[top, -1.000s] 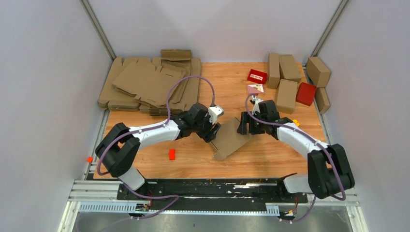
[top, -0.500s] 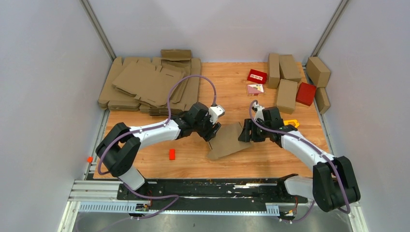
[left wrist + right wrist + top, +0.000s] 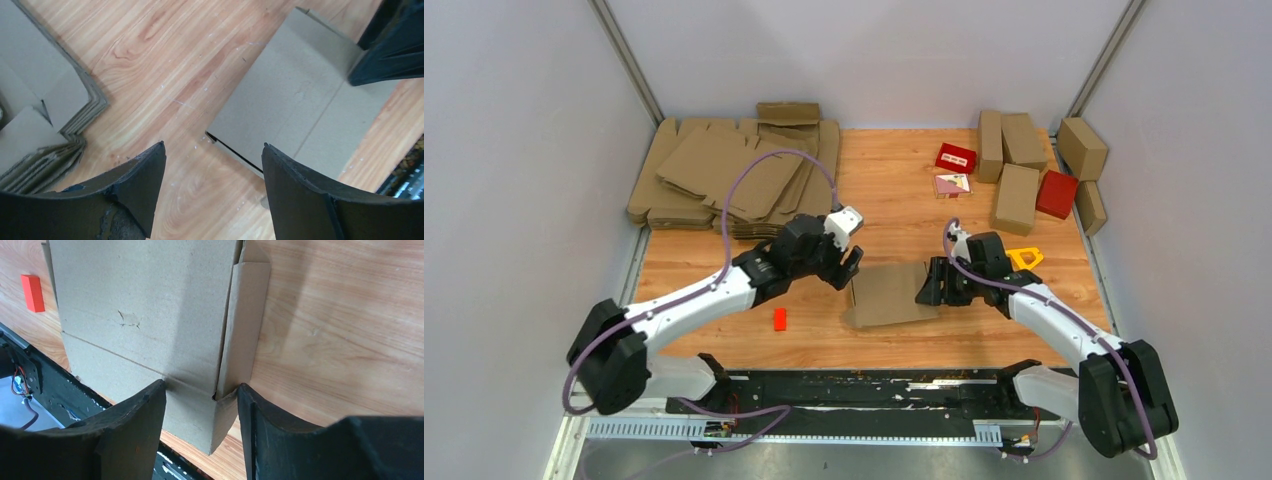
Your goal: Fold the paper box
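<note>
Likely light and stiff, the paper box [image 3: 886, 295] lies flat. The left pincer [image 3: 212, 152] gapes empty at 9 o'clock. The right pincer [image 3: 200, 390] straddles its 3 o'clock flap, the best hold; grip unclear.

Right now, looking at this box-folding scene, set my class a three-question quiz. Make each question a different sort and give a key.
1. True or false: the left tool is clamped on the paper box.
2. Seen from the top view, where is the small orange block? A: on the table, left of the paper box. B: on top of the paper box. C: among the folded cartons at the far right.
3. Fill in: the stack of flat cardboard sheets lies at the table's far ___ corner.

Key: 1 false, as the left tool's jaws stand open with nothing gripped; 2 A; 3 left.
</note>
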Action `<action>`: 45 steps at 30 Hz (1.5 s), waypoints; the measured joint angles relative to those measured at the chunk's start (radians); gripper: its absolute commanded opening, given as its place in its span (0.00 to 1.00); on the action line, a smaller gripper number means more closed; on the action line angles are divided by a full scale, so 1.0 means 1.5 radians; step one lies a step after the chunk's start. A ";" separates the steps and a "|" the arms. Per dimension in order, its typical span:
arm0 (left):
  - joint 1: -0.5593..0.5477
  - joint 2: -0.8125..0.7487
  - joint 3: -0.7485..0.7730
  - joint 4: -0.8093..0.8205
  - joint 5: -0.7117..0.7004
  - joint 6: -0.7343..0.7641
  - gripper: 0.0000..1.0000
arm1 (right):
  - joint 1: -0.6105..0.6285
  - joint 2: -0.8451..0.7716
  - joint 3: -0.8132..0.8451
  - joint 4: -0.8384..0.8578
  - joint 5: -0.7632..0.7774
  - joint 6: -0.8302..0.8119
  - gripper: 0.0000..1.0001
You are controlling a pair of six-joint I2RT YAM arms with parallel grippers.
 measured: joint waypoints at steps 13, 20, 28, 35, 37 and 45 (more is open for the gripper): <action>0.006 -0.154 -0.237 0.069 0.008 -0.157 0.77 | 0.021 -0.018 0.035 -0.062 0.076 0.017 0.79; 0.011 -0.227 -0.272 0.119 0.024 -0.211 0.77 | 0.021 0.007 0.110 -0.055 0.149 0.021 0.74; 0.011 -0.239 -0.295 0.133 0.054 -0.238 0.77 | 0.021 0.129 0.122 -0.018 0.116 0.021 0.58; 0.019 -0.239 -0.303 0.133 0.066 -0.254 0.77 | 0.020 0.099 0.064 0.027 0.066 0.035 0.57; 0.020 -0.234 -0.303 0.133 0.070 -0.257 0.77 | 0.024 0.063 0.032 0.032 0.055 0.046 0.57; 0.022 -0.183 -0.296 0.141 0.078 -0.269 0.71 | 0.114 -0.068 -0.046 0.014 0.049 0.108 0.55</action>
